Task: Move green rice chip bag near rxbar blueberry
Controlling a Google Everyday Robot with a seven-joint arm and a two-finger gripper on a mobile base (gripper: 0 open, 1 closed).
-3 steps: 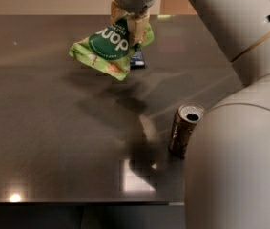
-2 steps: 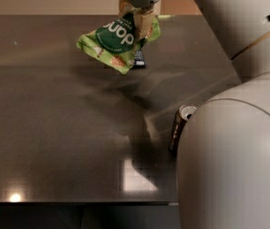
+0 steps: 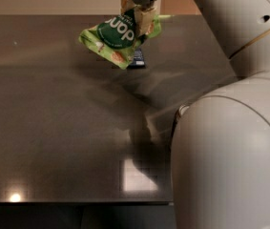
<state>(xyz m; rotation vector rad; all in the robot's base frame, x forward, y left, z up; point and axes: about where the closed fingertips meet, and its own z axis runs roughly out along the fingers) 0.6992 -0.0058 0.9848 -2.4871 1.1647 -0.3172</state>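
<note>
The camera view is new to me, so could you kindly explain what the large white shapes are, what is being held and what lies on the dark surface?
There is only one picture, looking down across a dark, shiny table. The large white shapes on the right are the robot's own arm, which sits close to the lens and so looks huge. It reaches to the top of the picture and ends in a two-fingered hand. That hand is shut on the green rice chip bag, which hangs tilted with its lettering upside down. Just behind the bag's lower corner lies the rxbar blueberry, a small dark blue bar flat on the table and partly covered by the bag. At the arm's edge, the rim of a can peeks out, with the rest hidden.
</note>
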